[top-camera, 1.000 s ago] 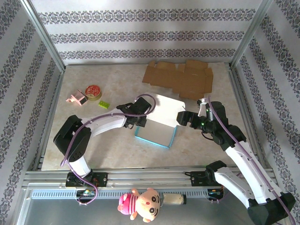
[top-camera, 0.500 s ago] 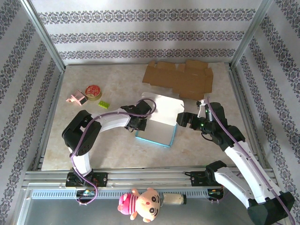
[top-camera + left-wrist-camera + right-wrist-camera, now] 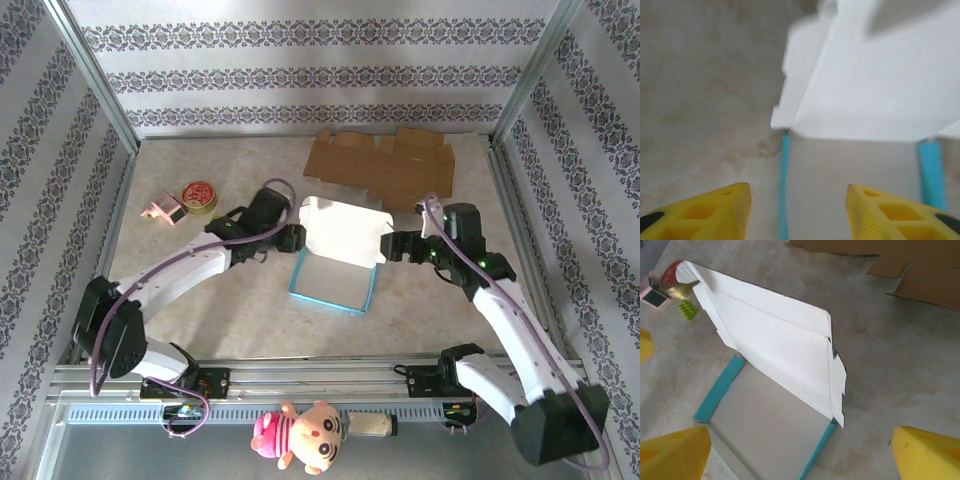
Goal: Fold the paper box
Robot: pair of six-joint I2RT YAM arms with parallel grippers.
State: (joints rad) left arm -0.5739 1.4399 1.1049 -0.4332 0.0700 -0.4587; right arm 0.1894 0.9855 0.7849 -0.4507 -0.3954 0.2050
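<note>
At mid-desk the box (image 3: pixel 335 272) sits as a blue-edged tray with its white lid (image 3: pixel 343 230) tilted up along the far side. The main change is on its left. A second ago the left hand (image 3: pixel 292 238) was pressed in against the box's left wall and closing to a tight pinch. Now it has let go and drawn back toward the far left corner of the lid, and its arm has swung out wide to the left. In the left wrist view its yellow fingers (image 3: pixel 730 205) stand apart with nothing between them, and the lid's corner lies just ahead, untouched. More of the tray's left rim is uncovered than before, and the lid looks a little broader.

The right hand (image 3: pixel 392 247) has crept slightly toward the far side and waits just beside the lid's right edge. Its jaws are spread wide as before and hold nothing.

The release suggests that the work on the left side is done, or has been given up for a fresh grip. Neither hand holds the box, so the lid stands by its own crease. The fold looks only partly done: the lid is not yet brought down and tucked.
</note>
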